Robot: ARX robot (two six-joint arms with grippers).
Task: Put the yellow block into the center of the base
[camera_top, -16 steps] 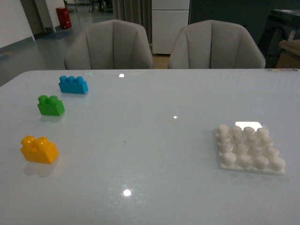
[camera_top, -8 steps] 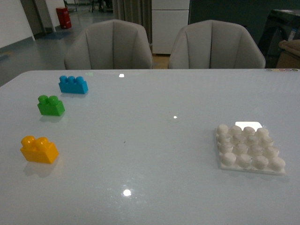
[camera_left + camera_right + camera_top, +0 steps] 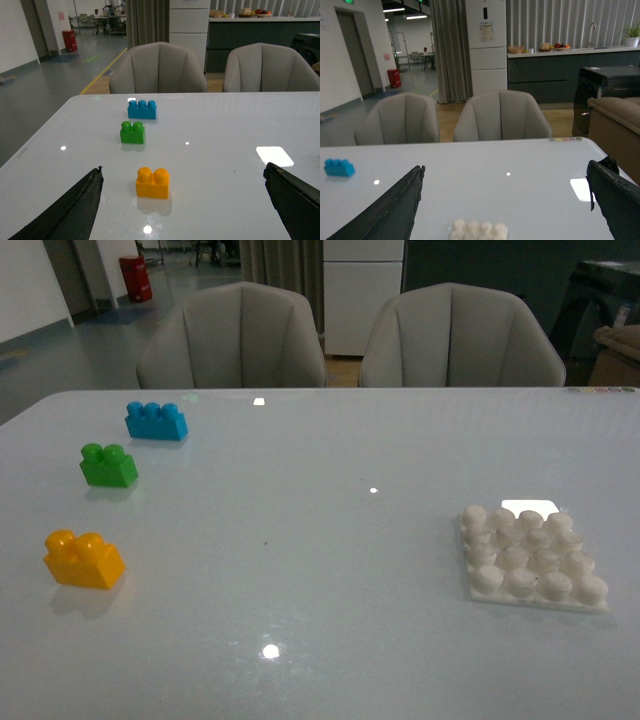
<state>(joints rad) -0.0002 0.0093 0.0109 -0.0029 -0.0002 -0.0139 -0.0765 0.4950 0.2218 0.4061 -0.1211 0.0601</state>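
— At lower left of the front view the yellow block (image 3: 84, 559) sits on the tabletop (image 3: 320, 540); the base (image 3: 530, 558) lies well apart, lower right.
— And the claws?
— Both left claw (image 3: 183, 172) and right claw (image 3: 505, 170) spread wide, holding nothing.

Front view low over the table (image 3: 300, 590) toward two chairs (image 3: 232, 335); wrist views likewise forward (blue brick (image 3: 156, 421) shared).

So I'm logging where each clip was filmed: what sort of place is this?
Likely an office lounge or canteen corner rather than a home: a glossy white table with two grey padded chairs, a long dark kitchen counter carrying a tap and bowls, and an open polished-floor hall behind.
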